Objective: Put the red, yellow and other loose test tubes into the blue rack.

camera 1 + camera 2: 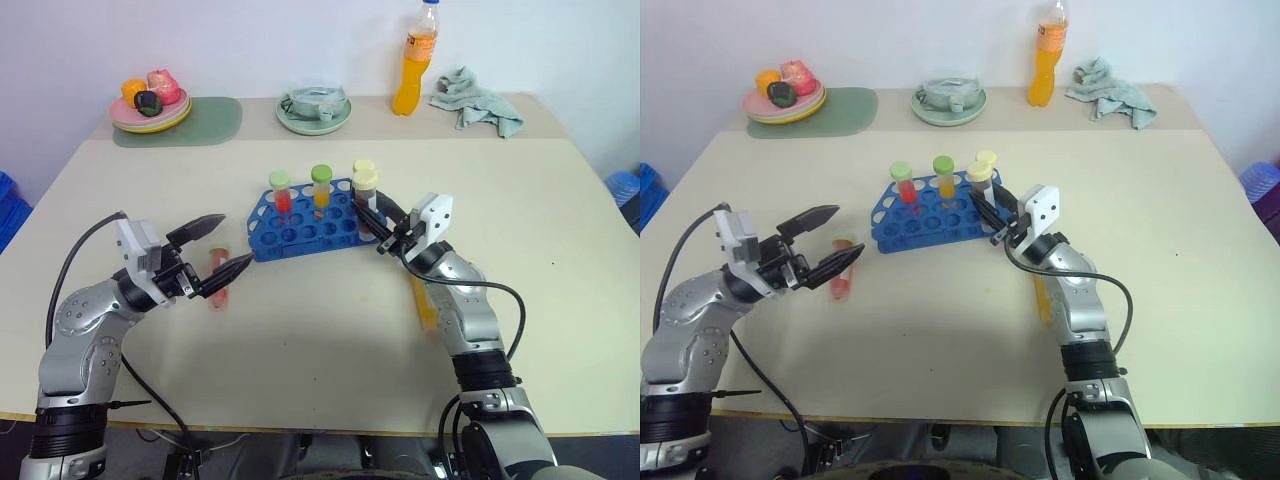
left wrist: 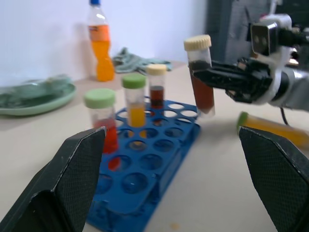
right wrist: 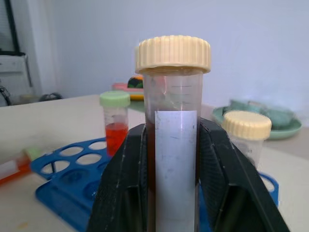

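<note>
Brown tube (image 3: 175, 145) between clamped right fingers (image 3: 219, 193)

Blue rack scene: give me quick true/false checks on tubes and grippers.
1. The right gripper is shut on a brown tube. True.
2. The blue rack holds no tubes. False: three tubes stand in it, a red-filled one, a yellow-filled one and a brown-filled one.
3. The left gripper grips the loose red tube. False: it is open, and that tube lies on the table.
4. A loose yellow tube lies on the table by the right arm. True.
</note>
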